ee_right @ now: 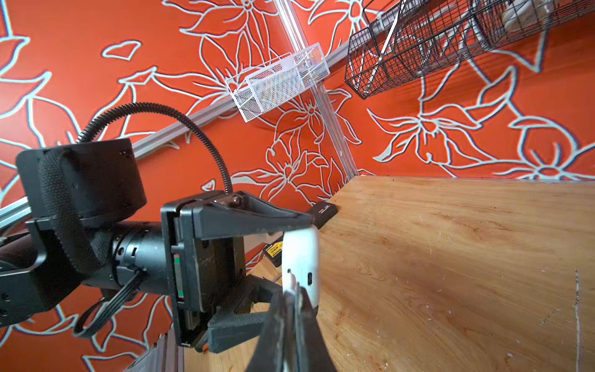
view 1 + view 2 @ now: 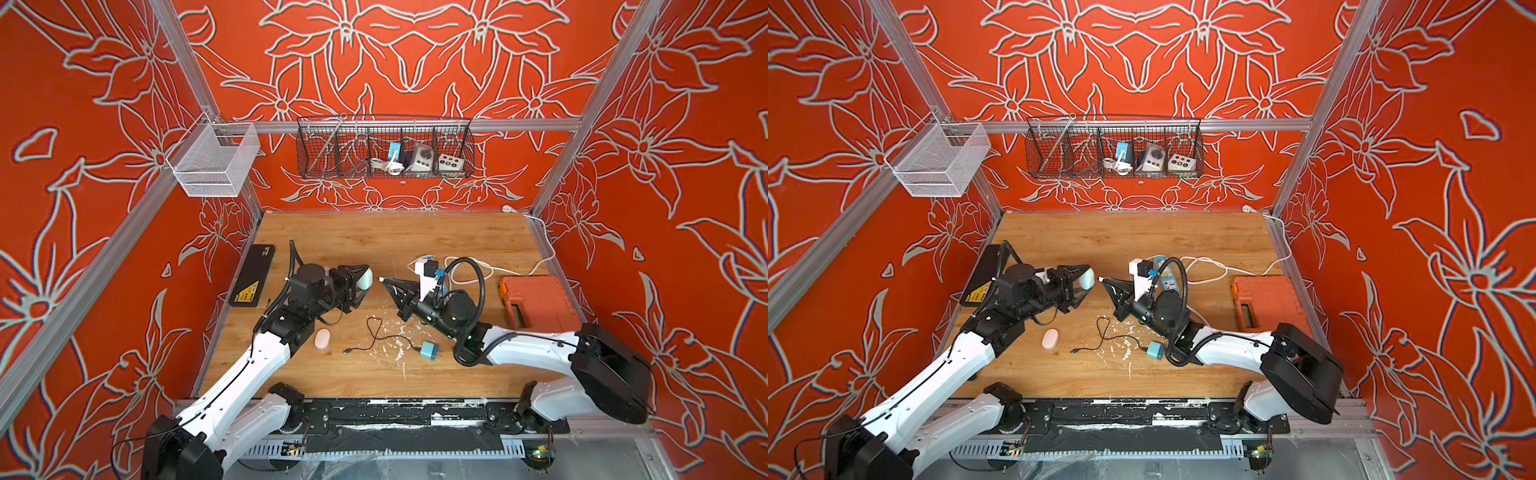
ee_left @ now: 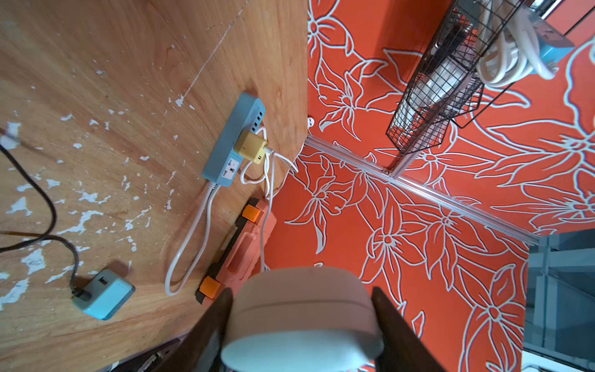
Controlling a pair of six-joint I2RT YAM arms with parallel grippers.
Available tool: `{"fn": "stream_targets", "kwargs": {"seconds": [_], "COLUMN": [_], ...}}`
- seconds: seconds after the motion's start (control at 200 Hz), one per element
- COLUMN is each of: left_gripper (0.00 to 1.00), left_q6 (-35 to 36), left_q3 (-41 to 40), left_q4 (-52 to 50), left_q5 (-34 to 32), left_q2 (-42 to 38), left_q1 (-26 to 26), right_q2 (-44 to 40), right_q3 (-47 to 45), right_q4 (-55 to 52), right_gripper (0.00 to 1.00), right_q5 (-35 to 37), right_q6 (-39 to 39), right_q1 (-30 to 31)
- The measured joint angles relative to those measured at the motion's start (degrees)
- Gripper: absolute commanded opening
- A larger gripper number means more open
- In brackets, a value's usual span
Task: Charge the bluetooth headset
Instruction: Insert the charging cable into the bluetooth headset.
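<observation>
Against the left wall a flat black box [image 2: 252,274] lies on the wooden table [image 2: 374,237]. Beside it, the left gripper [image 2: 362,281] reaches toward the middle, its jaws roughly half open and clamped on either side of the white earbud case [image 3: 302,309]. The case is held up off the boards, and its small charging port faces the other arm. Below that arm, a pink oval pod [image 2: 322,338] rests on the table. A loose black cable [image 2: 374,332] snakes from beside it to a teal wall adapter [image 2: 428,352].

Across a narrow gap from the case, the right gripper [image 2: 385,281] points straight at it. Its jaws are pinched closed on a small white connector [image 1: 290,283], whose tip pokes out just short of the port. Behind that wrist sits a blue power strip [image 3: 230,145] with a yellow charger [image 3: 250,146] plugged into it and white cord looping nearby. Furthest right, an orange tool case [image 2: 536,301] lies flat near the wall.
</observation>
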Motion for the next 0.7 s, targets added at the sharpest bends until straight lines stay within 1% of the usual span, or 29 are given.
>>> {"fn": "stream_targets", "kwargs": {"seconds": [0.125,0.33,0.701], "left_gripper": [0.51,0.5,0.5], "left_q6": [-1.29,-1.7,-1.68], "left_q3": [-0.85,-1.81,-1.81], "left_q4": [2.58,3.37,4.24], "left_q5": [1.68,3.48,4.68], "left_q2": [-0.07,-0.13,-0.92], "left_q1": [0.02,0.02,0.02], "right_q2": [0.22,0.22,0.33], "right_q3": [0.0,0.0,0.0], "right_q4": [0.04,0.04,-0.07], "right_gripper": [0.0,0.0,0.0], "right_q5": [0.33,0.83,1.38], "right_q6": [-0.26,-0.85,-1.36], "right_q1": [0.09,0.11,0.11]}}
